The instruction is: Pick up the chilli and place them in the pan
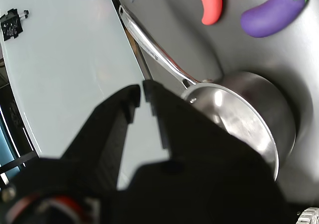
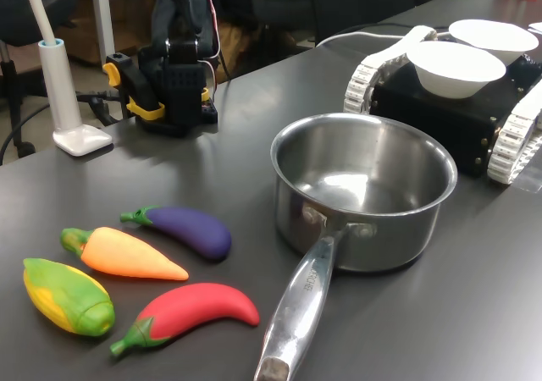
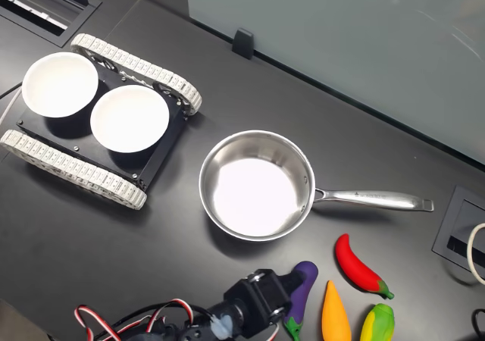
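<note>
Looking across the dark table (image 2: 474, 313) in the first exterior view from left to right: a white lamp base (image 2: 76, 135) sits at the far left, then the black arm base (image 2: 174, 85) with yellow clamps at the back edge. In front of those, a row of toy veg: a yellow-green corn (image 2: 66, 297), an orange carrot (image 2: 127, 254), a purple eggplant (image 2: 186, 230), and the chilli (image 2: 190, 311) nearest the camera, lying flat with its green stem pointing to the first exterior view's left. Its red tip ends just beside the pan's handle, not touching as far as I can see.

The pan (image 2: 364, 203) is next, upright and empty, handle running toward the camera. Past it on the right is a little tracked vehicle (image 2: 440, 102) carrying two white bowls (image 2: 456, 68).

In the second exterior view the chilli (image 3: 359, 266) lies below the handle, well clear of the pan bowl (image 3: 256, 186).

The gripper (image 1: 142, 92) shows up in the wrist view as two black jaws held a little apart, nothing between them, hanging up above the table with the pan and the chilli (image 1: 211, 4) farther off beyond it.
</note>
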`<control>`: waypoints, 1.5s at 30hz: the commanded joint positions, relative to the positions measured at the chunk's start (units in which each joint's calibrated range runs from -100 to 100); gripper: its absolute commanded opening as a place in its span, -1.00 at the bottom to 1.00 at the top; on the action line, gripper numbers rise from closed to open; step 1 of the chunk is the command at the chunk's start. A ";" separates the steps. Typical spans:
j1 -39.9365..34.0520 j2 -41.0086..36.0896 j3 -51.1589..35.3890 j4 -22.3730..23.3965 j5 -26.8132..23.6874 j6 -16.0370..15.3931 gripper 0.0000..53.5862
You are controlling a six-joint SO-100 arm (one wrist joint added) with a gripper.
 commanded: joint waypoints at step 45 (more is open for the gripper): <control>8.62 36.29 -27.92 -2.86 5.42 -3.93 -0.38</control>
